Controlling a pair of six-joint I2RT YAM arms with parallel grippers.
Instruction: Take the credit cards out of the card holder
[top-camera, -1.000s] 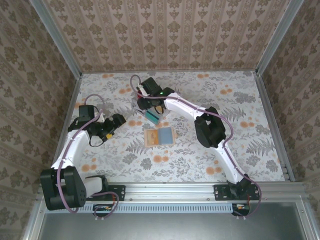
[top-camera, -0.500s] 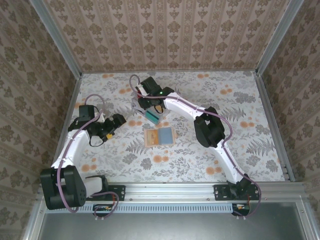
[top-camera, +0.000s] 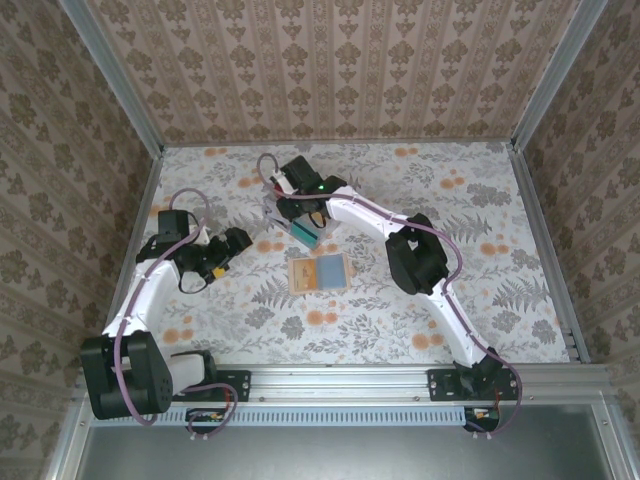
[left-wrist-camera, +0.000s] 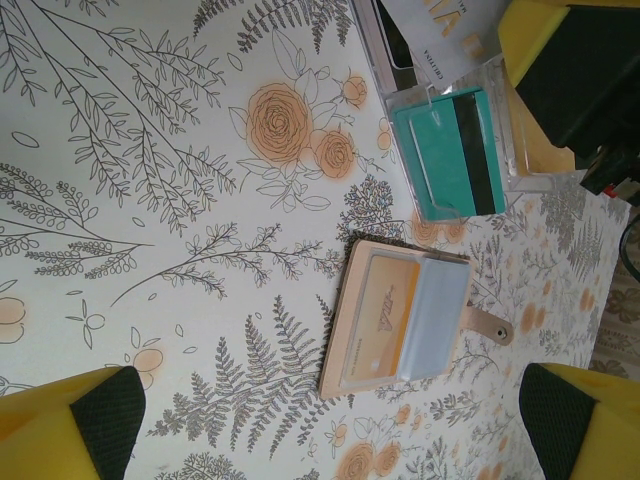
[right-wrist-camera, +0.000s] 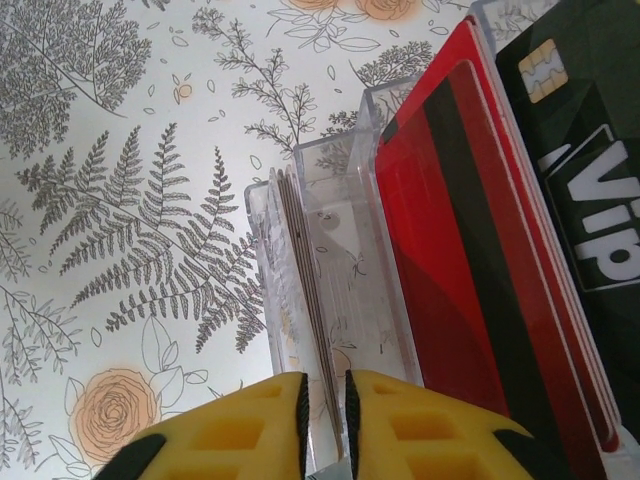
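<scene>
The card holder (top-camera: 319, 272) lies open and flat on the floral table, tan with a blue-grey pocket (left-wrist-camera: 435, 315). An orange-yellow credit card (left-wrist-camera: 378, 318) sits in its left pocket. My left gripper (top-camera: 236, 243) hovers left of it, open and holding nothing (left-wrist-camera: 335, 432). My right gripper (top-camera: 300, 213) is over the clear tiered stand (top-camera: 305, 232). Its yellow fingers (right-wrist-camera: 325, 430) are closing on a thin card (right-wrist-camera: 305, 270) seen edge-on, standing in the stand's front slot. I cannot tell that card's colour.
The clear stand (right-wrist-camera: 350, 230) also holds a red-and-black card (right-wrist-camera: 470, 270) and a dark VIP card (right-wrist-camera: 590, 200) behind it. A teal card (left-wrist-camera: 447, 150) with a black stripe rests in the stand (left-wrist-camera: 510, 150). Metal rails (top-camera: 545, 240) and patterned walls bound the table.
The right gripper's jaws have closed in from a wider gap toward the thin card, and the wrist has shifted slightly toward the far left. The left arm has not moved.
</scene>
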